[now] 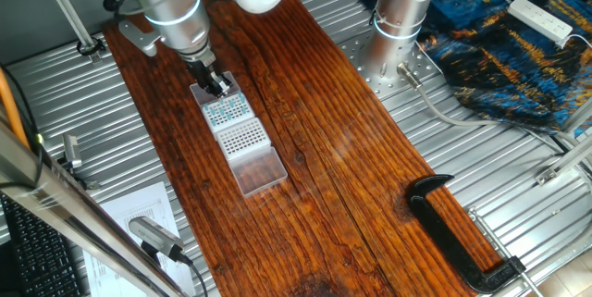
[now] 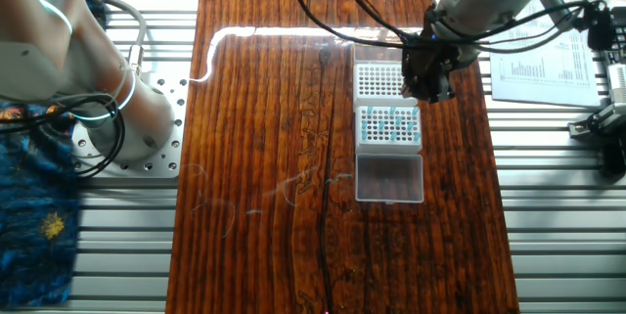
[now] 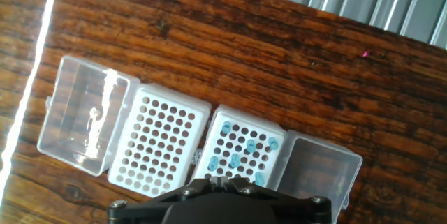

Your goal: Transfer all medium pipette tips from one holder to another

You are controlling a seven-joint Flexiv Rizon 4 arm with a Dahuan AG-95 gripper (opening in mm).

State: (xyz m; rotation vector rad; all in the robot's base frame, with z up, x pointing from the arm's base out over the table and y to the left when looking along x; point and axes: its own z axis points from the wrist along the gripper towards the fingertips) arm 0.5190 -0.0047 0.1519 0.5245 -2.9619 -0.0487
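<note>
Arm upright, gripper (image 2: 427, 81) low beside medium pipette tips (image 3: 244, 155) holder; jaws closed.

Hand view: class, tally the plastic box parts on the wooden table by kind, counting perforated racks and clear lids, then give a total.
White perforated plastic racks: 2
Clear open plastic lids: 2
Total: 4
</note>
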